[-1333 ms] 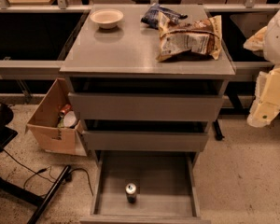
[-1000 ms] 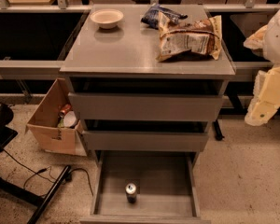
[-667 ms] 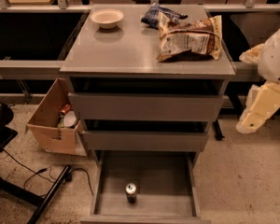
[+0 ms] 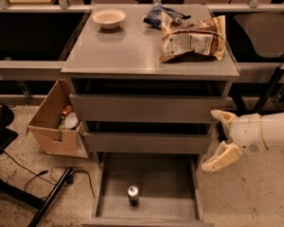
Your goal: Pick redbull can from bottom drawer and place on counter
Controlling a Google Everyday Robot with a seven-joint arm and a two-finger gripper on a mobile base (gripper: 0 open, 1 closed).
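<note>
The redbull can (image 4: 133, 195) stands upright on the floor of the open bottom drawer (image 4: 161, 183), near its front edge. The grey counter (image 4: 132, 46) tops the cabinet above the two upper drawers. My gripper (image 4: 217, 140) reaches in from the right, level with the middle drawer, beside the cabinet's right side. Its two white fingers (image 4: 221, 157) are spread apart with nothing between them. It is above and to the right of the can, well apart from it.
On the counter lie a white bowl (image 4: 109, 18), a brown snack bag (image 4: 193, 38) and a blue bag (image 4: 163, 14). A cardboard box (image 4: 54, 122) with clutter stands left of the cabinet. Chair legs and cables (image 4: 42, 193) lie at the lower left.
My arm has come down from the upper right edge and swung left. The gripper now sits beside the middle drawer. The can and drawers have not moved.
</note>
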